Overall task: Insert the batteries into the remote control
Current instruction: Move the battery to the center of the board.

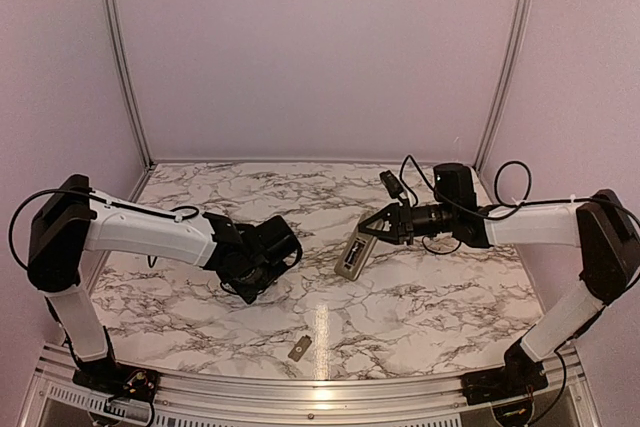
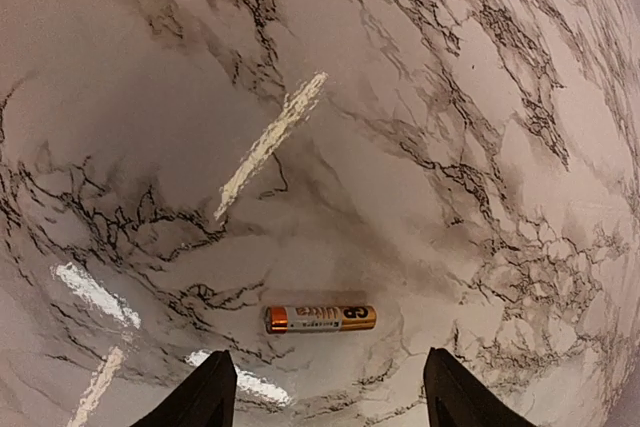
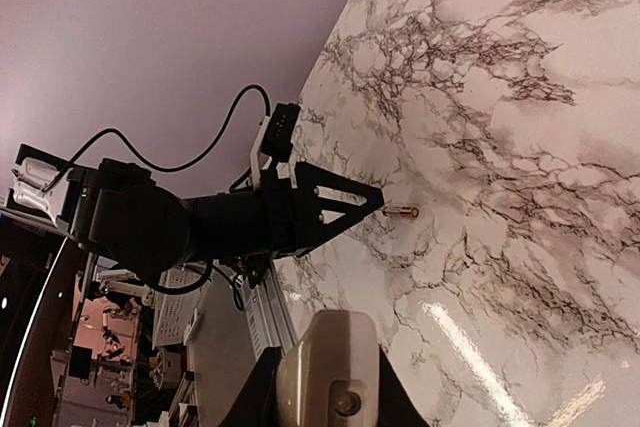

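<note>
One battery (image 2: 320,318), gold and orange, lies flat on the marble table just ahead of my left gripper (image 2: 328,392). That gripper is open; its black fingertips (image 2: 205,397) stand wide on either side and touch nothing. The right wrist view shows the same battery (image 3: 402,211) at the tip of the left gripper (image 3: 372,201). My right gripper (image 1: 368,237) is shut on the remote control (image 1: 352,256), holding it tilted above mid-table. Its rounded grey-tan end (image 3: 325,347) sticks out between the right fingers. From above, the left gripper (image 1: 255,282) hides the battery.
A small flat grey cover plate (image 1: 299,349) lies near the front edge of the marble table (image 1: 420,307). Pink walls with metal rails (image 1: 125,67) close in the back and sides. Cables loop over the right arm (image 1: 520,222).
</note>
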`<state>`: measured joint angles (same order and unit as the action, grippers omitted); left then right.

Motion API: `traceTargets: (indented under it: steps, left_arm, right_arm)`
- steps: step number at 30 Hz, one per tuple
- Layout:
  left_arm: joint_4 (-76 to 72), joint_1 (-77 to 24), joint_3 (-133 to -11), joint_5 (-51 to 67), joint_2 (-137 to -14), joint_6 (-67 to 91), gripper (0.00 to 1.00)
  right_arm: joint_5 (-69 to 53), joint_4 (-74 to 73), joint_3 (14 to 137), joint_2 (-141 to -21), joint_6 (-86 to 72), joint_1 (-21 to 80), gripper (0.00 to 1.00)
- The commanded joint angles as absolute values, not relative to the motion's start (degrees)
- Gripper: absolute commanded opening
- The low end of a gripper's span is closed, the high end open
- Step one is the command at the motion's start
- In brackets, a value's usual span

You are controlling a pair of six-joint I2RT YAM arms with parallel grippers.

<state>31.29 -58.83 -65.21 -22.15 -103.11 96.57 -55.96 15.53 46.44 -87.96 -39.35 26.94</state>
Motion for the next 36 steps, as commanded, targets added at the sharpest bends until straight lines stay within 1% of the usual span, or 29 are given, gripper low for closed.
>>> traceTargets:
  steps: [1, 20, 36]
  left_arm:
    - [33.63, -57.35, -66.81, -20.84, -104.79, 94.98, 0.67]
    - [32.26, -55.78, -69.92, -17.01, -110.66, 93.84, 0.62]
    - [33.48, -53.23, -70.58, -13.44, -114.96, 92.71, 0.5]
  right_arm:
    - [-56.04, 15.23, 47.68, -87.11, -38.89, 26.07, 0.0]
    - [-56.58, 16.27, 47.1, -87.49, -39.46, 25.34, 0.0]
    - [-57.64, 18.24, 46.24, -87.16, -41.06, 23.68, 0.0]
